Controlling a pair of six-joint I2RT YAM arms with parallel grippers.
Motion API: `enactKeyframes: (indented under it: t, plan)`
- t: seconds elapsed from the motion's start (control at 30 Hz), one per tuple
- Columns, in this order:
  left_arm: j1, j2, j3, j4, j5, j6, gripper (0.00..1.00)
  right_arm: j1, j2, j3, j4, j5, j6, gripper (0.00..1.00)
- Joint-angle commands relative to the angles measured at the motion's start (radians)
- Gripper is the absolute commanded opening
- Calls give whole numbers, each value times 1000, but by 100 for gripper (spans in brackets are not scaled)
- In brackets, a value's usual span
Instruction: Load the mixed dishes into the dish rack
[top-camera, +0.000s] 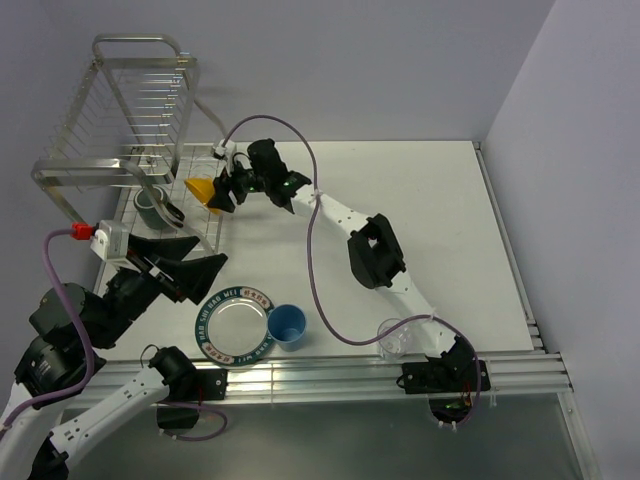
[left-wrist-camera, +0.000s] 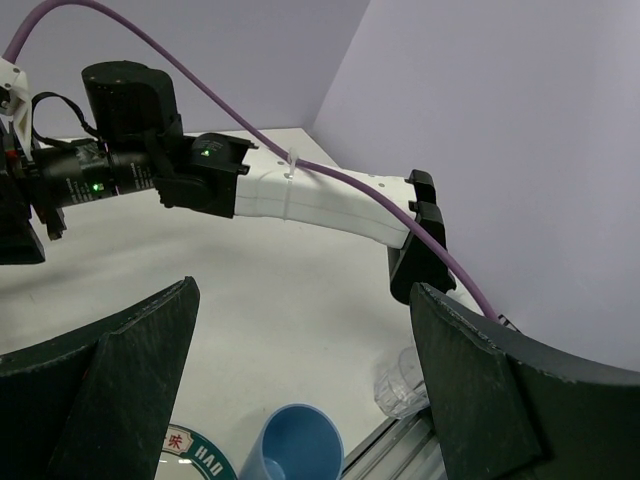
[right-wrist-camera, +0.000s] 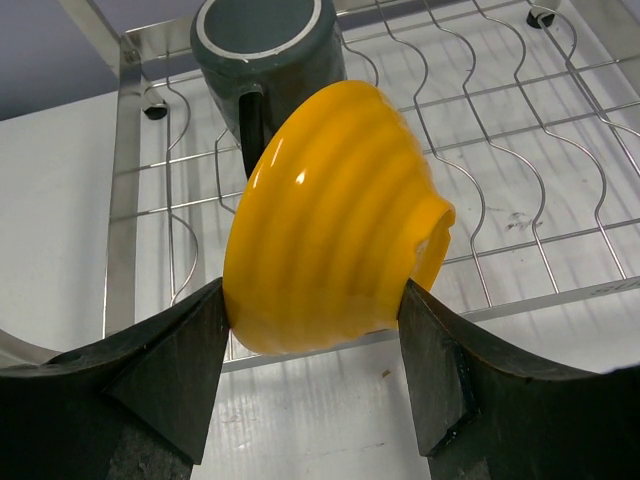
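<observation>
The chrome wire dish rack (top-camera: 90, 167) carries the grey-green mug (right-wrist-camera: 265, 50) on its lower tier. Just beside the mug hangs the orange-yellow bowl (right-wrist-camera: 330, 215), tipped sideways. It looks stiff, glazed, probably slick and chippable, and best pinched across its ribbed wall. The right fingers (right-wrist-camera: 170, 370) grip it so, part-open; the left fingers (left-wrist-camera: 130, 390), spread wide, hold nothing

White lettering is noted around the dark green rim of the plate (top-camera: 236, 326). In the left wrist view "HAD" and one red character are made out; the remainder is too small to be read.
</observation>
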Motion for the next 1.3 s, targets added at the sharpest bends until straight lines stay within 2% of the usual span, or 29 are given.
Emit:
enactKeyframes:
  t: [0.0,0.97,1.13,1.27]
  plan:
    - [3,-7,-9,52,19,26,92,17,14,86,24,-22,-36,0]
    - [3,-2,-9,65,19,35,93,31,52,136,-31,-35,-34,1]
    - [3,-4,-9,66,19,33,93,37,48,132,-35,-40,-38,19]
    - [3,-1,-14,68,21,38,93,43,46,130,-37,-40,-41,29]
